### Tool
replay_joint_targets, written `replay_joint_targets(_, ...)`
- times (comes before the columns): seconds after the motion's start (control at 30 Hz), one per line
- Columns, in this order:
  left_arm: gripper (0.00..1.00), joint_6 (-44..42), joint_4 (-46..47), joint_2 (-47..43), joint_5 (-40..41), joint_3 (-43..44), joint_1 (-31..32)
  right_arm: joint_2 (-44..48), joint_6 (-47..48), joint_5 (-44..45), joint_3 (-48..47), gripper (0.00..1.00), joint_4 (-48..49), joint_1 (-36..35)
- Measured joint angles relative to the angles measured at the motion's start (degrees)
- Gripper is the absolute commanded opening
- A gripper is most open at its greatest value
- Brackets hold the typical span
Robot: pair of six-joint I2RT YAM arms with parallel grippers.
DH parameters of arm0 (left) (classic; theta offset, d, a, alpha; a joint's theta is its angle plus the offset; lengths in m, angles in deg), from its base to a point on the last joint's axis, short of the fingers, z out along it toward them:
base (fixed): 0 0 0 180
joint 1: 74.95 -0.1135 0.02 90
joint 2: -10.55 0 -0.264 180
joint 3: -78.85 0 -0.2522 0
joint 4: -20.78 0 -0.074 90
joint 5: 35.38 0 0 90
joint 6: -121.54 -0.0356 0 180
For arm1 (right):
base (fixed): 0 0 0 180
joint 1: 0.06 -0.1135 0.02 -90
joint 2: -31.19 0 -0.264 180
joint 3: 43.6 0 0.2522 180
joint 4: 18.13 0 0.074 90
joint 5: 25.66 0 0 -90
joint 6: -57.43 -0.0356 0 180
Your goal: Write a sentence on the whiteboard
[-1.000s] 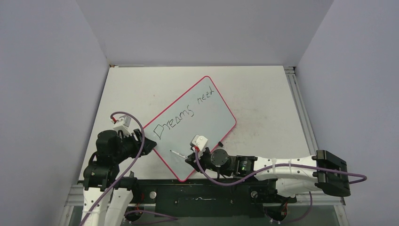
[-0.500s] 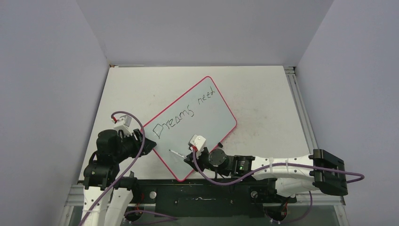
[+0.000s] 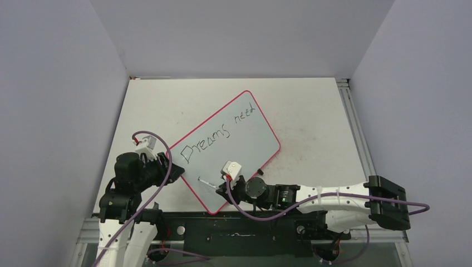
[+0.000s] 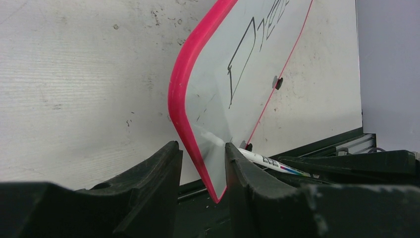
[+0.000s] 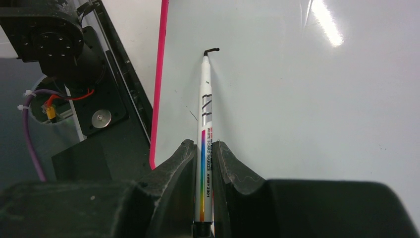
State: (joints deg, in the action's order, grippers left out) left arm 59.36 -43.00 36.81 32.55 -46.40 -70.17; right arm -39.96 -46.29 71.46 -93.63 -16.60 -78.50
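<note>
Scuffed white surface (image 3: 311, 111), grey walls round it. Whiteboard (image 3: 250, 147) lies tilted and skewed, long axis running near-left to far-right. Sentence (image 3: 217, 135) reads "Dreams need" along the far long edge.

Right end effector (image 5: 204, 148) is closed on the marker (image 5: 205, 109). Marker axis points out of the jaws toward the board's near-left end, tip on the board at a short hooked stroke (image 5: 212, 50). We judge row two starts here. Blank board lies far-right of the tip, parallel under "Dreams", so writing has to run back past the wrist.

Left end effector (image 4: 203, 151) straddles the near-left corner, jaws part-way apart. We can't tell if they pinch it. Right arm is the writer.
</note>
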Motion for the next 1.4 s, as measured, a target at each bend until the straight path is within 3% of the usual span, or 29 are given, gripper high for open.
replay_joint_targets(1.4, 0.25, 0.0, -0.39, 0.33, -0.72, -0.02, 0.0, 0.79, -0.61, 6.73, -0.02, 0.05, -3.04, -2.29)
